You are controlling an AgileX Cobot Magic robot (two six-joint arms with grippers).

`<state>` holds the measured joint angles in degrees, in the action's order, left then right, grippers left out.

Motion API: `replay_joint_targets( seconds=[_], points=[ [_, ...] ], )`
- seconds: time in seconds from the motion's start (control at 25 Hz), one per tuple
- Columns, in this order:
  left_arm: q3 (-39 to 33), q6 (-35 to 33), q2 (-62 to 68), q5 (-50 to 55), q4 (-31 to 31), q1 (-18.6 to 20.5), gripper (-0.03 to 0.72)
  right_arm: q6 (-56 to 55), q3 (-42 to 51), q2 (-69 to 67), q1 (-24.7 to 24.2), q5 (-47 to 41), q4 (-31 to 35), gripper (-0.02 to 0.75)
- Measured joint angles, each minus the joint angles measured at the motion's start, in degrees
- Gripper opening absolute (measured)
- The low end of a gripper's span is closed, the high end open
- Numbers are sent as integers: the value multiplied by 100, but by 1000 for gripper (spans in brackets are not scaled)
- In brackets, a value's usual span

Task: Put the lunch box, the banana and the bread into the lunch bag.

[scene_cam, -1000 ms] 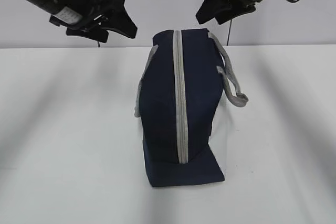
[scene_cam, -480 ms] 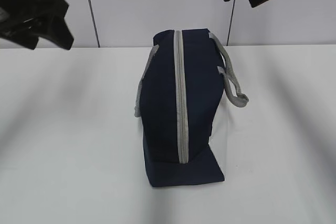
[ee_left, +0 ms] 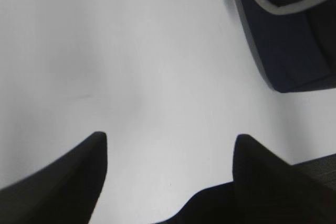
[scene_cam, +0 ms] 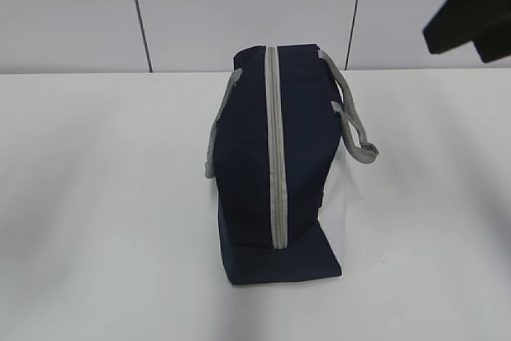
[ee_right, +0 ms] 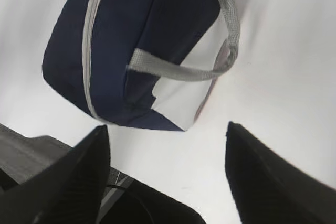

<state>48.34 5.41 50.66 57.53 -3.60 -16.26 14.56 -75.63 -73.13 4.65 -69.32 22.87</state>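
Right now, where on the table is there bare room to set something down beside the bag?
Wide bare table lies left of the lunch bag, and another bare stretch right of it past the drooping grey handle. A narrower strip runs in front of the bag's near end. Only the middle, under the bag, is taken. Both pincers are up and away.

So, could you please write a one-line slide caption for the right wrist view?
Right gripper, jaws open and empty, above the white table beside the zipped navy lunch bag.
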Motion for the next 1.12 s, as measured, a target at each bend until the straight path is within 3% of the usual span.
replay_joint_targets(
  seconds=[0.2, 0.44, 0.76, 1.12],
  points=[
    [-575, 312, -1335, 569, 451, 0, 497, -92, 1371, 1767, 0, 210, -256, 507],
    [-772, 372, -2689, 1295, 796, 0, 489, -711, 2654, 4035, 0, 269, -561, 507],
    [-921, 386, -3855, 1508, 980, 0, 476, -914, 3473, 6864, 0, -181, -1251, 507],
    [-1551, 386, -4387, 1522, 974, 0, 476, -942, 4274, 7427, 0, -381, -2287, 507]
  ],
)
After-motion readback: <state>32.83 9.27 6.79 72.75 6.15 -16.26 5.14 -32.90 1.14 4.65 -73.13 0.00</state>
